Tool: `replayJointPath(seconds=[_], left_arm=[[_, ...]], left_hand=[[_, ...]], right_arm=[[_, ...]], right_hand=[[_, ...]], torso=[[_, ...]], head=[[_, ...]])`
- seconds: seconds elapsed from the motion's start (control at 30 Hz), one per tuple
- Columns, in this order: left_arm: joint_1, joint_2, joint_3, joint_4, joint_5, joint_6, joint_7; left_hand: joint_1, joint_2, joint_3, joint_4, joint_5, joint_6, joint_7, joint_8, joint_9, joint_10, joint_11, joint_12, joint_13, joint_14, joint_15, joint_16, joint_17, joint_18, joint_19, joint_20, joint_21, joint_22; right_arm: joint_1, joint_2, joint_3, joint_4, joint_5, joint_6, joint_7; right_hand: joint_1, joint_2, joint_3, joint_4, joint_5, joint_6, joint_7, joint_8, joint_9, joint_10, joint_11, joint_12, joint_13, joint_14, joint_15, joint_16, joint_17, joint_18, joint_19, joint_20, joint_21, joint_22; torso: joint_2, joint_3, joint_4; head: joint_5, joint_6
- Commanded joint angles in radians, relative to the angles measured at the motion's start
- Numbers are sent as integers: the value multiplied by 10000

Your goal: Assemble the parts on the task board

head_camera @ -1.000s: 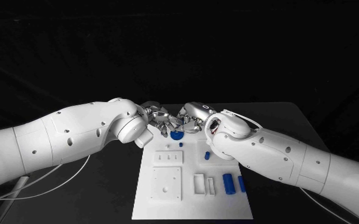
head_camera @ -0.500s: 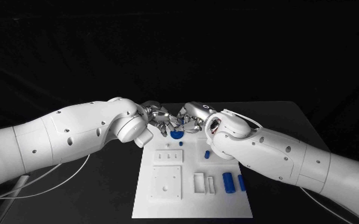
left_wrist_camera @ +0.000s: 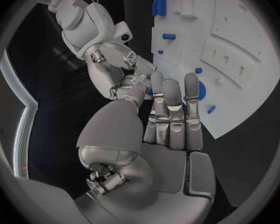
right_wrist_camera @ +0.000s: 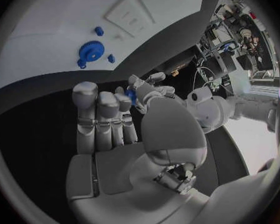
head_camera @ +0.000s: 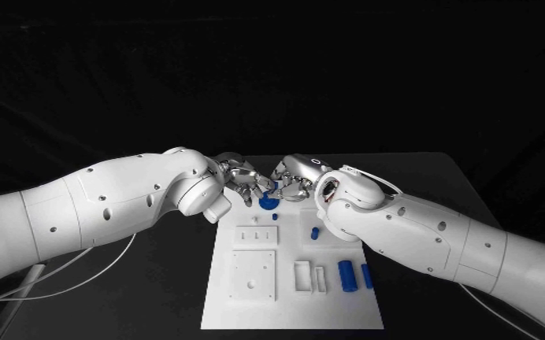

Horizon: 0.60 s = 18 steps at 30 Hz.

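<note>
You are meeting both hands over the task board's point(head_camera: 293, 308) far edge, the fingers of both closed around a small blue part point(right_wrist_camera: 131, 95) between them, while the blue gear point(head_camera: 268, 205) is sitting placed and loose blue pieces point(head_camera: 346, 277) are waiting near the right edge.

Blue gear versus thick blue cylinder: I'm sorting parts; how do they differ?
The blue gear is a flat toothed disc, the blue cylinder a long bar. The gear lies at the task board's far end, the cylinder at its near end. Both are blue.

A robotics lab: a black-draped surface point(head_camera: 431, 175) carries a white task board point(head_camera: 290, 308), with black curtain behind it, and cluttered equipment racks point(right_wrist_camera: 236, 40) with cables stand beyond the surface.
</note>
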<state>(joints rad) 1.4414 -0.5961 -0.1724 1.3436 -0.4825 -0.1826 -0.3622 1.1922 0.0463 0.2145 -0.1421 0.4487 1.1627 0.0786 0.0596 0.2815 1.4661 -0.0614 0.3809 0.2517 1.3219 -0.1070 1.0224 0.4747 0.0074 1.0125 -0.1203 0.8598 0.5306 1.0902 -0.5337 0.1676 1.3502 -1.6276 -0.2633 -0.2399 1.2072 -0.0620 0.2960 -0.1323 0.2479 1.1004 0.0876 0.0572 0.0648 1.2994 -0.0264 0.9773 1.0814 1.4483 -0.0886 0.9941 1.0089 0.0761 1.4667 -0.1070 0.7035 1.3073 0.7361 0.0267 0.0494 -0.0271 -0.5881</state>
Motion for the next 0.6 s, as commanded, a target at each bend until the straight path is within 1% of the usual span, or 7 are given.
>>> replayJointPath(seconds=[0.03,0.27,0.6], left_arm=[[-9,-14,-3,-21,-128,-4,112],[-20,-43,-11,-99,-134,-76,116],[-50,-66,-19,-184,-135,9,59]], left_hand=[[-122,56,80,-13,45,1012,-893,63,5534,452,-75,43,10,33,-45,53,0,25,-17,-84,53,14],[-322,145,119,-62,30,1147,-932,68,5447,460,-92,218,51,97,-55,131,25,38,10,-79,85,35],[-409,215,112,-65,-16,1245,-959,67,5413,467,-97,341,80,127,-65,178,56,35,22,-81,81,31]], right_arm=[[-13,-33,4,43,138,-62,191],[-50,-160,4,124,238,-194,296],[-140,-296,8,255,351,-363,400]], right_hand=[[22,-109,-183,86,66,-215,61,48,-16,-2,81,-47,-25,22,31,-24,-12,22,460,4,-58,843],[176,-132,-434,308,90,-388,106,60,-12,-47,107,-62,-79,14,59,-28,-38,85,474,48,-102,841],[157,-151,-498,396,113,-401,106,49,-17,-37,112,-50,-88,15,59,-27,-44,102,468,53,-133,835]], torso=[[-6,-1,1],[0,1,-4],[1,5,1]], head=[[14,-10],[47,-31],[41,-61]])
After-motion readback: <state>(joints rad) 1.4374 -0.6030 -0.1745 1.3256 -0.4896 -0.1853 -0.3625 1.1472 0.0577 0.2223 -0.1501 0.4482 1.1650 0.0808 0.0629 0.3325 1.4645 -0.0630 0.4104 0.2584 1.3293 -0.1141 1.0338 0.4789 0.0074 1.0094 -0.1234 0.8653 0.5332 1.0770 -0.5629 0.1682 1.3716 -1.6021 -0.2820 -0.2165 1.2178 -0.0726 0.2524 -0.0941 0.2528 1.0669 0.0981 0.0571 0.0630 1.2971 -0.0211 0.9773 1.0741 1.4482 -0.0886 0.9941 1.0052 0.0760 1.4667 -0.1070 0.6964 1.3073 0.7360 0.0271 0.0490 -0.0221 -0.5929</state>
